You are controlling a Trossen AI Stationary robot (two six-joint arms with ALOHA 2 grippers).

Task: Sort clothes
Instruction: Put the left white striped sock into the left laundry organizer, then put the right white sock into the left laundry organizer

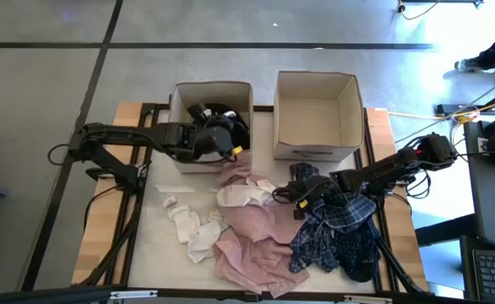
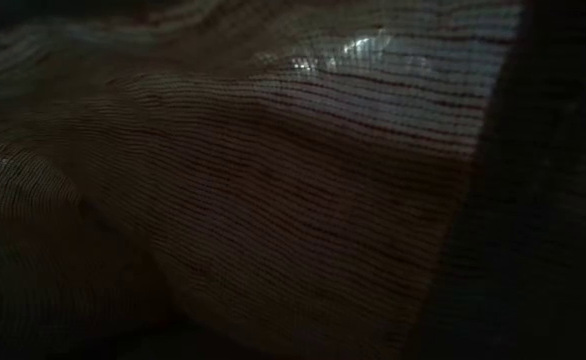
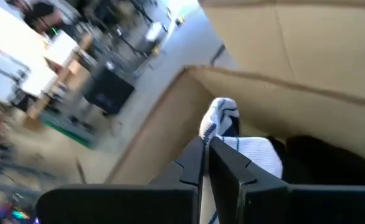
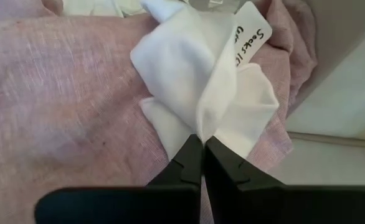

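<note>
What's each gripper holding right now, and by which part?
Left gripper: shut on a white sock with dark stripes, pinched at a bunched fold, over the left beige fabric box. Right gripper: shut on a plain white sock, at its lower edge fold.

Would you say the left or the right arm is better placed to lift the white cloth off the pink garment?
Right: the right gripper is already pinching the white cloth on the pink garment; the left gripper holds a sock over the box.

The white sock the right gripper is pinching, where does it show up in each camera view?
High view: white sock lies mid-table on the pale pink garment, at the right gripper.
Low view: not visible; fabric covers the lens.
Left wrist view: not in it; that arm holds a different, striped sock.
Right wrist view: centre, bunched at the shut fingertips.
Shared landmark: the pale pink garment under it.
</note>
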